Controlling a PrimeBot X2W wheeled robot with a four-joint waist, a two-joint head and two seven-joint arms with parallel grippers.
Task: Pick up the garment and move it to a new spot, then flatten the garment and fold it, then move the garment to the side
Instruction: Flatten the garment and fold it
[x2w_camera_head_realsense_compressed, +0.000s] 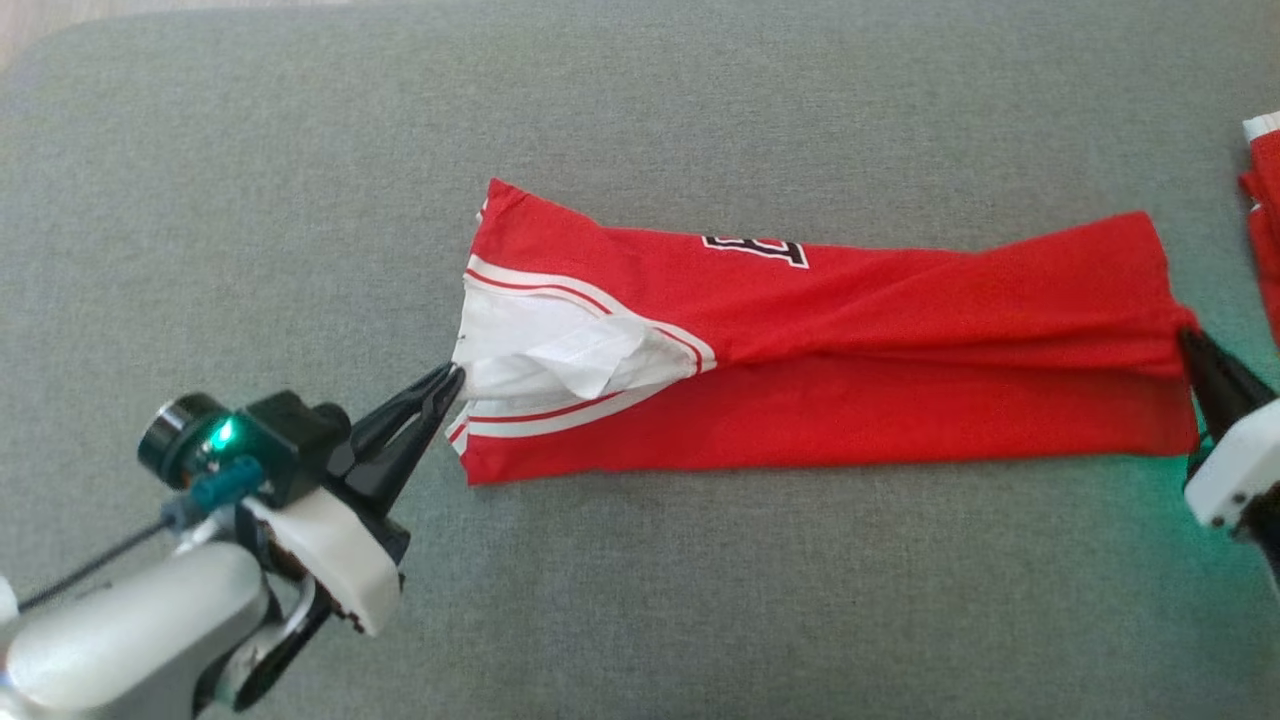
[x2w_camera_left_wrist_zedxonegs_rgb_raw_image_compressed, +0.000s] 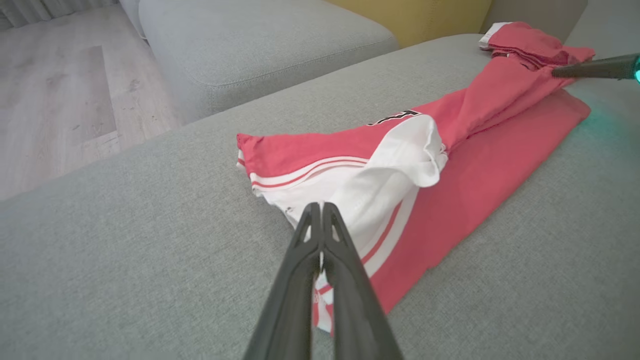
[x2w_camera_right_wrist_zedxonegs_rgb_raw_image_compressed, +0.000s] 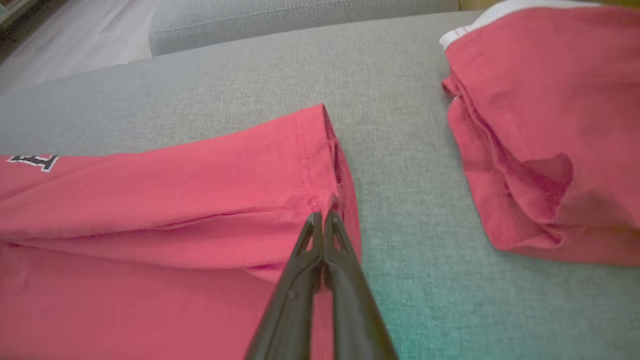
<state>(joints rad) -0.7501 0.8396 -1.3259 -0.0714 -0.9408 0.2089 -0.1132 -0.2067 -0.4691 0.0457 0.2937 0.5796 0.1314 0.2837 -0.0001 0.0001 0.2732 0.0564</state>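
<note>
A red garment (x2w_camera_head_realsense_compressed: 820, 350) with white trim and a black letter print lies as a long folded strip across the grey cushion (x2w_camera_head_realsense_compressed: 640, 600). Its white collar part faces left. My left gripper (x2w_camera_head_realsense_compressed: 455, 380) is shut on the white edge at the strip's left end; the left wrist view has the closed fingers (x2w_camera_left_wrist_zedxonegs_rgb_raw_image_compressed: 320, 220) pinching that cloth (x2w_camera_left_wrist_zedxonegs_rgb_raw_image_compressed: 390, 180). At the right end my right gripper (x2w_camera_head_realsense_compressed: 1188, 338) is shut on the red hem, and the right wrist view has its tips (x2w_camera_right_wrist_zedxonegs_rgb_raw_image_compressed: 320, 217) closed on a bunched fold of the garment (x2w_camera_right_wrist_zedxonegs_rgb_raw_image_compressed: 175, 200).
A second red piece of clothing (x2w_camera_head_realsense_compressed: 1262, 210) lies folded at the cushion's right edge, large in the right wrist view (x2w_camera_right_wrist_zedxonegs_rgb_raw_image_compressed: 540, 130). Beyond the cushion are another grey seat (x2w_camera_left_wrist_zedxonegs_rgb_raw_image_compressed: 260, 45), a yellow cushion (x2w_camera_left_wrist_zedxonegs_rgb_raw_image_compressed: 415, 17) and wooden floor (x2w_camera_left_wrist_zedxonegs_rgb_raw_image_compressed: 60, 95).
</note>
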